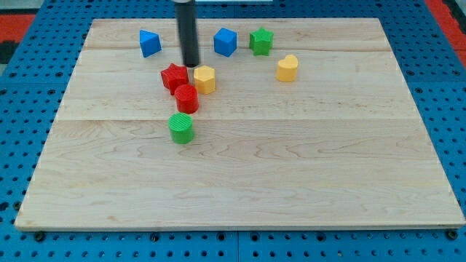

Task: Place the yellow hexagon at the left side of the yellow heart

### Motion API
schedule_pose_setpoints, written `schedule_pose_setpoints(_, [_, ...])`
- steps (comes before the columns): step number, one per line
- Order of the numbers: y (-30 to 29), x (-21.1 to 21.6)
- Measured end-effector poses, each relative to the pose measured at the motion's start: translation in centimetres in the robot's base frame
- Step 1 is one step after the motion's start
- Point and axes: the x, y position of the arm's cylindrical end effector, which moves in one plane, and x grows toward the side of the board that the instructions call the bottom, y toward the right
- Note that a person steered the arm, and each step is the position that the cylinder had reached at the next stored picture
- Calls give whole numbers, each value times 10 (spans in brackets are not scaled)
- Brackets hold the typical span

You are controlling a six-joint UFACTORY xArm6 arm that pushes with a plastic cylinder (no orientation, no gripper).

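Note:
The yellow hexagon (204, 78) lies on the wooden board, left of centre near the view's top. The yellow heart (287, 68) lies to its right, well apart from it. My tip (191, 65) is at the end of the dark rod, just above and left of the yellow hexagon, close to its upper left edge. It stands between the hexagon and the red star (174, 76), which touches or nearly touches the hexagon's left side.
A red cylinder (186, 98) sits just below the red star. A green cylinder (181, 127) lies below that. A blue block (150, 43), a blue cube (225, 41) and a green star (261, 41) line the view's top. The board (291, 167) rests on blue pegboard.

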Motion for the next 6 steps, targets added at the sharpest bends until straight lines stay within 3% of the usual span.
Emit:
schedule_pose_setpoints(1, [-1, 39])
schedule_pose_setpoints(2, [44, 52])
schedule_pose_setpoints(4, [152, 22])
schedule_pose_setpoints(5, [131, 3])
schedule_pose_setpoints(6, [195, -27])
